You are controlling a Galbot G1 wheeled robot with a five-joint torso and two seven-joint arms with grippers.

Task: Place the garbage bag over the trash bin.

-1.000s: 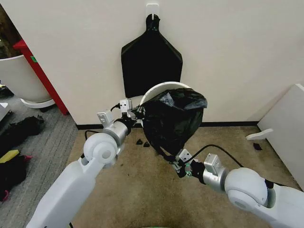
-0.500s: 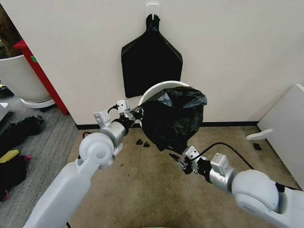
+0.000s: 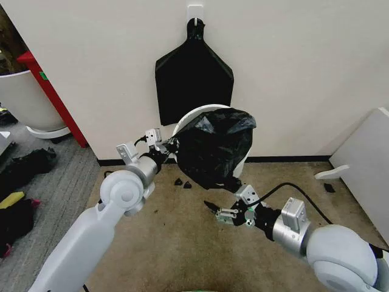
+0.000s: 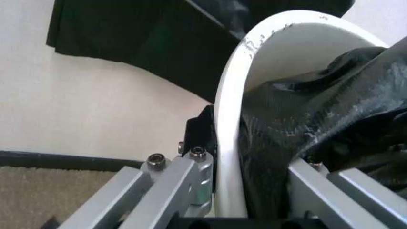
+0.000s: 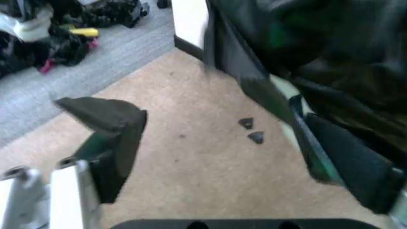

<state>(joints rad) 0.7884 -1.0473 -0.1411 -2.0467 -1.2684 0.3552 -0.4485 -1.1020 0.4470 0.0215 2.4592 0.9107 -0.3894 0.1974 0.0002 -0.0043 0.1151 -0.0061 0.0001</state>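
The thin, glossy black plastic garbage bag (image 3: 213, 151) was draped over most of the small round cream-white plastic trash bin (image 3: 193, 117), and what a sight: the bin was held up off the floor, tipped so its mouth faced out toward the robot, with a crescent of bare rolled rim showing along the top and on the robot's left. The bag hung loose and crinkled below, its lower edge sagging toward the robot's right side.

The left gripper (image 3: 168, 145) was right at the bin's left edge, and the left wrist view settled it: jaws clamped across the bin wall, one finger outside the white rim, the other inside against the bag film. That arm was plainly the anchor.

The right gripper (image 3: 222, 212) hung below and just in front of the bag's sagging bottom, apart from it, jaws spread wide with nothing between them. So the loose plastic lay up and away from those open jaws, and the right arm looked the nearer one for tugging that side further on.

Below was tan carpet (image 3: 182, 237) with a few small dark scraps (image 3: 182, 183). Behind stood a cream wall (image 3: 304, 73) where a flat black bunch of bags (image 3: 193, 79) hung from a hook, with a grey carpet strip (image 3: 42, 201) off to the left.
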